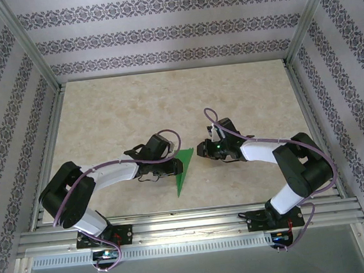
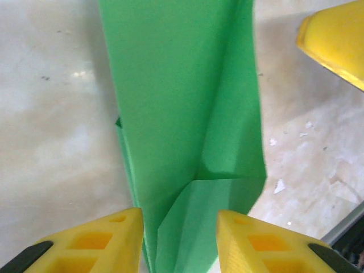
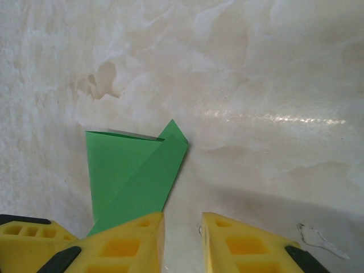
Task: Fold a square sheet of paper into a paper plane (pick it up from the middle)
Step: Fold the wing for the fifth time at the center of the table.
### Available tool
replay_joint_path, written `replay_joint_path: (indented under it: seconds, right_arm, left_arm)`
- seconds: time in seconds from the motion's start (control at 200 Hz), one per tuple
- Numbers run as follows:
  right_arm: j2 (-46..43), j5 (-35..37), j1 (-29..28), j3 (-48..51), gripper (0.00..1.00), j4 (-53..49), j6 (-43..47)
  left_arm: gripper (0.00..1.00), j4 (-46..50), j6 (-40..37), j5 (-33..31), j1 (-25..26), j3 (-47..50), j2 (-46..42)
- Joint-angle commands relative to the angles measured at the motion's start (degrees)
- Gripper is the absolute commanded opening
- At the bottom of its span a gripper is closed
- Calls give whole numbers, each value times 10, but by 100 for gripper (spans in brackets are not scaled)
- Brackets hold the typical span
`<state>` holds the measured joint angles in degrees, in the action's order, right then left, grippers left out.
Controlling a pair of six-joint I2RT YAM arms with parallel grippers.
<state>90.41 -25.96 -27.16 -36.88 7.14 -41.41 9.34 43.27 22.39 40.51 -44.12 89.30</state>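
Note:
The green sheet of paper [image 1: 184, 175] lies on the table, folded into a slim pointed paper plane shape with its tip toward the near edge. My left gripper [image 1: 172, 168] is at its left side. In the left wrist view the folded paper [image 2: 182, 114] runs between the yellow fingers of the left gripper [image 2: 179, 233], whose jaws stand apart on either side of it. My right gripper [image 1: 199, 150] hovers at the paper's wide far end. Seen from the right wrist, the right gripper [image 3: 182, 233] has a narrow bare gap, and the paper [image 3: 125, 170] lies beside and under its left finger.
The marble-look tabletop [image 1: 166, 106] stretches free behind the paper. Patterned walls enclose three sides, and an aluminium rail [image 1: 190, 223] runs along the near edge. A yellow finger of the right gripper [image 2: 335, 40] shows at the top right of the left wrist view.

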Motion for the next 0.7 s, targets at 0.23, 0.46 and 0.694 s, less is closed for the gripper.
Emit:
replay_joint_path:
  seconds: [0.23,0.46,0.694]
  right_arm:
    - [14,-4,-6,-6,25,3,-7]
    - [17,-5,-6,-9,25,2,-6]
    - [27,-7,-5,-13,26,-3,-7]
  left_arm:
    - [37,12,-5,15,5,-1,41]
    - [29,-11,-4,49,6,-1,57]
    - [25,-31,-1,69,6,-2,54]
